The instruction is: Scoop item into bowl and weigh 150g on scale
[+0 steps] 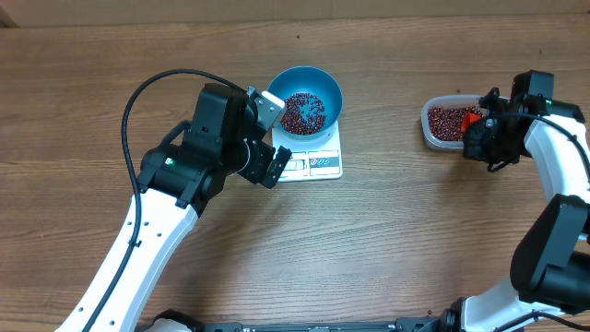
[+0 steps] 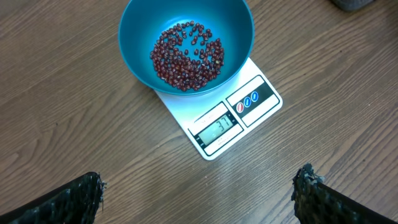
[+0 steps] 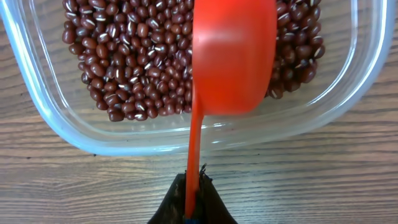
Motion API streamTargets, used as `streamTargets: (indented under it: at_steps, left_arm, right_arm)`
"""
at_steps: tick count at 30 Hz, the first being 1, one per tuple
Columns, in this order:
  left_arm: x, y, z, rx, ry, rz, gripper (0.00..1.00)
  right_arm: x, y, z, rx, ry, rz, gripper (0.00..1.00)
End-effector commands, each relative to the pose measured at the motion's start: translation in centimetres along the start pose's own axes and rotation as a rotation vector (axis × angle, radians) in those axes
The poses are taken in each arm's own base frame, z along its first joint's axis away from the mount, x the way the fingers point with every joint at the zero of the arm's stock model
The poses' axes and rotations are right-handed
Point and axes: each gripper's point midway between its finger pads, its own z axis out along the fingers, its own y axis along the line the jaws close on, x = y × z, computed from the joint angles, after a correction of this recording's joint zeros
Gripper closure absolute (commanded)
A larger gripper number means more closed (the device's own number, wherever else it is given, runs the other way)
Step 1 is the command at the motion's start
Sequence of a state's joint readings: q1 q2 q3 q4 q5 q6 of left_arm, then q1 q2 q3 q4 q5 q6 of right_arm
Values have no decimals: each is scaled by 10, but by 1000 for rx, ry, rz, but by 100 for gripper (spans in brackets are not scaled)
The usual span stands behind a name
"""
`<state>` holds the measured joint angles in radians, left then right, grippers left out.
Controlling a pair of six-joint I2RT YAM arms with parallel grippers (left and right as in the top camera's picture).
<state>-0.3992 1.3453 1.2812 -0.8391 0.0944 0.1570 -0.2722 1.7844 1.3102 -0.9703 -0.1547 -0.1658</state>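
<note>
Left arm (image 1: 152, 226) and right arm (image 1: 564, 152): white shells, chunky black joint housings. Black cable (image 1: 126, 115) loops off the left one, and the left gripper (image 2: 199, 199) has rough black fingertips (image 2: 78, 199).

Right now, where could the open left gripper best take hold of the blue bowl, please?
By the rim, from above: the bowl has smooth sloping walls and no handle. One finger inside, one outside, on the bare wall clear of the beans.

Smooth blue bowl (image 2: 138, 38), glossy white plastic scale (image 2: 180, 115), clear plastic container (image 3: 62, 134), glossy red scoop (image 3: 233, 56), matt wood-grain table (image 2: 62, 124)
</note>
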Motion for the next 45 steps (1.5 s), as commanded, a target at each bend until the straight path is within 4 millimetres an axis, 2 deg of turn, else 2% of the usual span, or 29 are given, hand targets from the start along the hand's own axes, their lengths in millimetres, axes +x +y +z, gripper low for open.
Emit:
streamTargets:
  at_steps: [1,5,16,20,27,31,38,45]
  left_arm:
    - [2,-2,4,12,11,-12,0]
    - [2,-2,4,12,11,-12,0]
    - [2,-2,4,12,11,-12,0]
    - [2,-2,4,12,11,-12,1]
    - [2,-2,4,12,11,-12,0]
    - [2,-2,4,12,11,-13,1]
    - [2,-2,4,12,11,-12,0]
    - [2,-2,4,12,11,-12,0]
  right_arm:
    - [12,8,9,-39,39,8,96]
    - [13,17,10,-50,45,-13,96]
    - [12,49,7,-212,40,-6,96]
    - [7,50,7,-222,24,38,96]
    - [-5,67,5,-341,-16,53,96]
    - [-10,61,2,-359,-35,102,96]
    - [-15,37,-14,-477,-71,225,96]
    - [-7,32,-34,-628,-105,190,96]
